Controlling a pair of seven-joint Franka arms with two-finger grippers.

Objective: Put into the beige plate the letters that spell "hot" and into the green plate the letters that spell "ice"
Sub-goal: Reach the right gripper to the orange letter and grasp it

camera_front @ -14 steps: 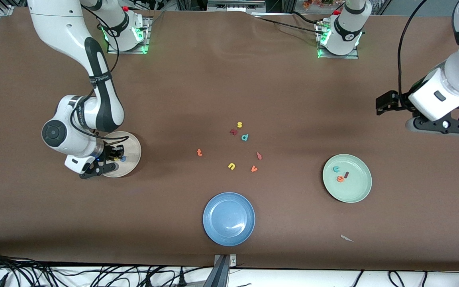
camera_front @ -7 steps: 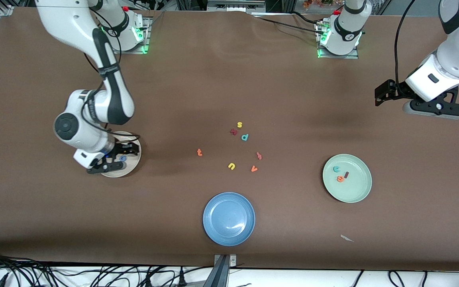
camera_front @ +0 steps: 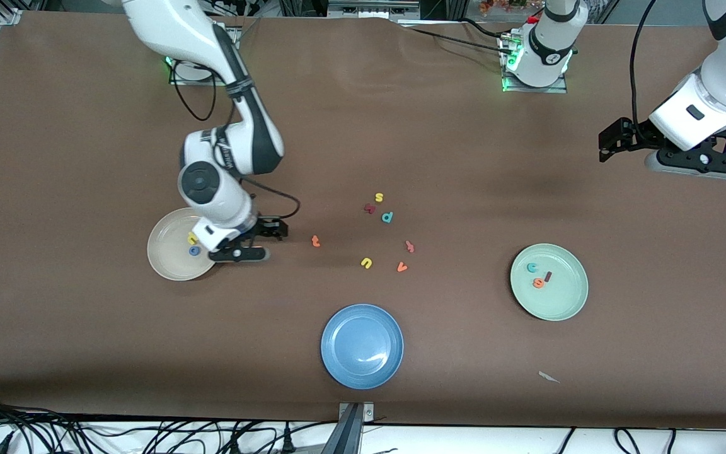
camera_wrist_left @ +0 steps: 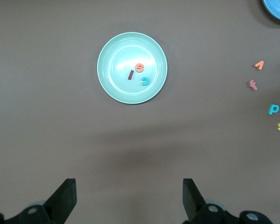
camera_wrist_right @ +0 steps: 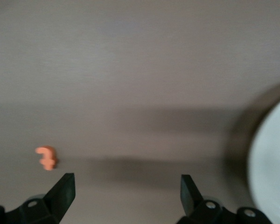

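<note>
Nearly done, by the look of it: the round pale mint-green plate (camera_front: 549, 282), toward the left arm's end of the table, already holds the teal foam c (camera_front: 532, 267), the dark red bar-like i (camera_front: 547, 275) and the orange foam e (camera_front: 538, 283). The round cream-beige plate (camera_front: 171, 252), toward the right arm's end, has the yellow foam h (camera_front: 192, 238) and the blue ring-shaped o (camera_front: 194, 250) in it. What is left, I judge, is the small orange foam t (camera_front: 316, 241), lying on the bare brown table (camera_front: 86, 157) between the beige plate and the loose cluster of other letters.

Both hands carry nothing. The right gripper (camera_front: 244, 244) hangs over the table just beside the beige plate's rim, its jaws spread wide. The left gripper (camera_front: 694, 165) waits high over its own end of the table, jaws likewise wide apart.

From the right wrist view the orange t (camera_wrist_right: 47, 157) shows just ahead of the open fingers, with a blurred edge of the beige plate; the green plate does not appear there. The left wrist view takes in the green plate with its three letters from directly above
</note>
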